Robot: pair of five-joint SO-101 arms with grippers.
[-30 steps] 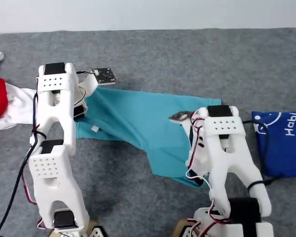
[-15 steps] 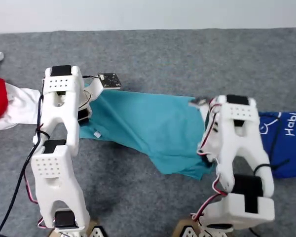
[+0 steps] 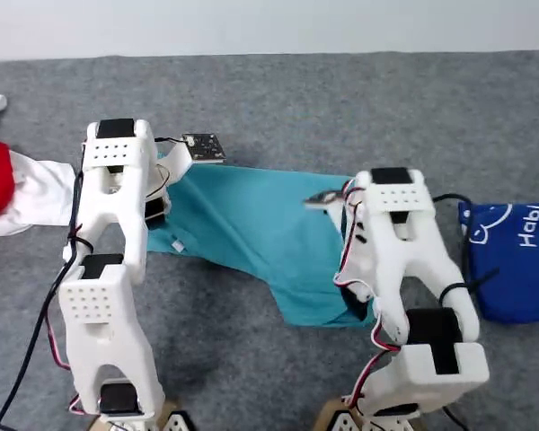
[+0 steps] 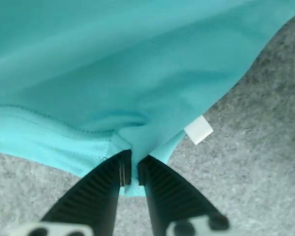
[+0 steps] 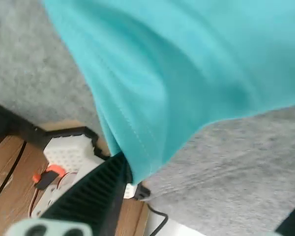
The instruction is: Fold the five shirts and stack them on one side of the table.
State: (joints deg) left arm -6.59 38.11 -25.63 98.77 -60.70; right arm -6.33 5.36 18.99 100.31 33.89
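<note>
A teal shirt (image 3: pixel 251 224) lies spread on the grey table (image 3: pixel 296 99) between the two arms. My left gripper (image 4: pixel 130 169) is shut on the shirt's hem beside a small white tag (image 4: pixel 198 130), at the shirt's left edge under the left arm (image 3: pixel 117 193). My right gripper (image 5: pixel 128 178) is wide open, just above the table at the shirt's right side under the right arm (image 3: pixel 391 224). A blue shirt (image 3: pixel 512 260) lies folded at the right edge. Red and white shirts (image 3: pixel 4 193) sit at the left edge.
Grey felt covers the table, with open room behind the teal shirt. The arms' bases (image 3: pixel 422 377) stand at the near edge. In the right wrist view, a white arm base and wooden board (image 5: pixel 10 167) are below the teal cloth.
The right arm shifted slightly right, then back left. The left arm shifted slightly right and nearer the front, still holding the hem.
</note>
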